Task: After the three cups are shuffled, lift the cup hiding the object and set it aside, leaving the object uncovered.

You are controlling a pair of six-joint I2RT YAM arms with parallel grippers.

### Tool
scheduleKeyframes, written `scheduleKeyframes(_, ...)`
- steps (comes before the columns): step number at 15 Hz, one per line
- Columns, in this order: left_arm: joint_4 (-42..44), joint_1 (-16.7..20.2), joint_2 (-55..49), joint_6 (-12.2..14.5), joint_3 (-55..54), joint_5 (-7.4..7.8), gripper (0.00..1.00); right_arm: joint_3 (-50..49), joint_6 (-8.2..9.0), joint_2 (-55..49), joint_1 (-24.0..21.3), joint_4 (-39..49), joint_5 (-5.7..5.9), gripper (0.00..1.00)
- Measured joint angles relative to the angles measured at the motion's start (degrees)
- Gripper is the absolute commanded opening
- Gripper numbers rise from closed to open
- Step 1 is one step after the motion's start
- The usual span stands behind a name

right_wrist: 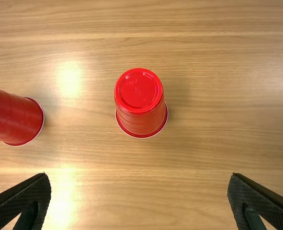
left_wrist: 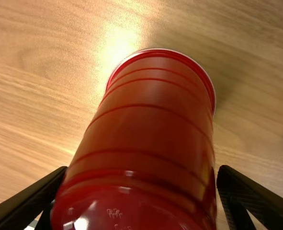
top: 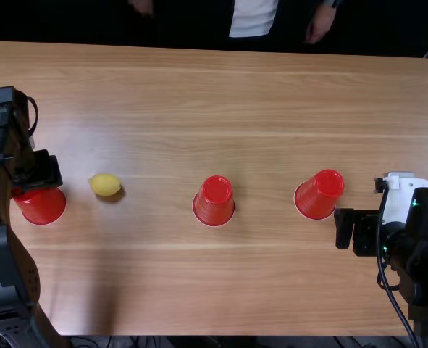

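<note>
The right claw [top: 351, 228] [right_wrist: 137, 179] hangs well above the light wooden desk [top: 199, 87], spread wide and holding nothing. Just beyond this claw and slightly to its left, the right cup [top: 319, 194] [right_wrist: 140, 103], red, stands upside down on the desk. Farther to the claw's left, well apart from it, the middle cup [top: 214, 201] [right_wrist: 14, 122] stands the same way. Across the desk, the left claw [top: 38, 190] [left_wrist: 141, 191] sits around the left cup [top: 40, 206] [left_wrist: 151, 143], also red and upside down, with its rim toward the wood. It cannot be told whether this claw is gripping the cup or merely framing it. Just to the right of the left claw, slightly farther back, a small yellow object [top: 106, 185] lies uncovered on the bare desk, close to the left cup without touching it.
</note>
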Motion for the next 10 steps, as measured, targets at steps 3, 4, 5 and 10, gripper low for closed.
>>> scheduleKeyframes(3, -0.1, 0.3, -1.9, -0.1, 0.0, -0.04, 1.0, 0.0, -0.11, 0.0, 0.0, 0.0, 0.0, 1.0)
scheduleKeyframes(4, -0.1, 0.3, -4.5, -0.1, 0.0, 0.0, 1.0, 0.0, -0.13, 0.0, 0.0, 0.0, 0.02, 1.0)
scheduleKeyframes(5, -0.1, 0.3, -7.3, -0.1, 0.0, -0.02, 1.0, 0.0, -0.17, 0.0, 0.0, 0.0, 0.0, 1.0)
scheduleKeyframes(10, -0.3, -0.1, -24.1, -0.1, -0.4, -0.04, 1.0, 0.0, -0.17, 0.0, 0.0, 0.0, 0.0, 1.0)
